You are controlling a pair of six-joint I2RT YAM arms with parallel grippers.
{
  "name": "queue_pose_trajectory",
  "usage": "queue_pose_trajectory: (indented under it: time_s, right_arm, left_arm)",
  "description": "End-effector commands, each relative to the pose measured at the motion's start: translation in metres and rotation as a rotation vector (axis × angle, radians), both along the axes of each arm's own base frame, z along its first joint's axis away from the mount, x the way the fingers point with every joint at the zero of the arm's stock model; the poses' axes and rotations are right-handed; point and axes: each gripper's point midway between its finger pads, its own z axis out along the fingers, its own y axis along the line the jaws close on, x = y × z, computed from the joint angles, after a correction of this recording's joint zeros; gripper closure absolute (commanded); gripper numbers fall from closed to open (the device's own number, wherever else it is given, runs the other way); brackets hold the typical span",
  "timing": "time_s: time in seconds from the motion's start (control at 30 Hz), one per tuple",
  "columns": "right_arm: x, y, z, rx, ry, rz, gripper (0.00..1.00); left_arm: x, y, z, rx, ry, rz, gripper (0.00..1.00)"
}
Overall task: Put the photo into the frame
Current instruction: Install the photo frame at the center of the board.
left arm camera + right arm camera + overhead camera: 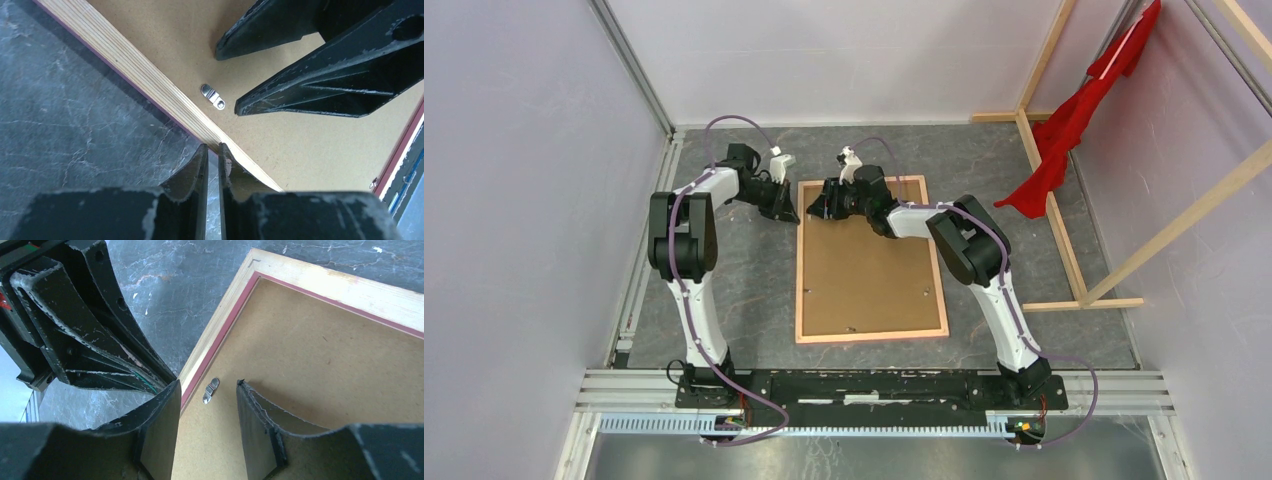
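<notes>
Photo [869,275] lies face-down inside the frame [800,270], flat on the desk [744,300]. Left gripper [213,155] nearly closed, empty, at the frame's far-left edge. Right gripper [207,384] open over a clip [211,390]. Backing looks stiff and light; I'd grip the rim.

Top camera high, looking down on table [744,290], both wrist cameras close, sharing clip [210,390] at frame [310,282] corner

The photo [869,265] shows matt hardboard, the frame [150,82] grainy wood, the clip [213,96] shiny metal.
</notes>
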Motion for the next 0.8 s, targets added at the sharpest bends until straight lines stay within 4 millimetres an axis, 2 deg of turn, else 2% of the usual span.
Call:
queue_pose_trajectory:
  time_s: [0.0, 0.23, 0.77]
  right_arm:
    - [-0.005, 0.0, -0.003, -0.017, -0.011, 0.035, 0.49]
    - [-0.015, -0.005, -0.003, -0.036, -0.022, 0.05, 0.5]
    - [-0.026, 0.009, 0.003, -0.022, -0.028, 0.114, 0.54]
  left_arm:
    - [-0.015, -0.016, -0.019, 0.014, 0.042, -0.073, 0.82]
    - [-0.019, -0.024, -0.024, 0.018, 0.052, -0.093, 0.83]
    - [-0.017, -0.02, -0.026, 0.046, 0.044, -0.088, 0.83]
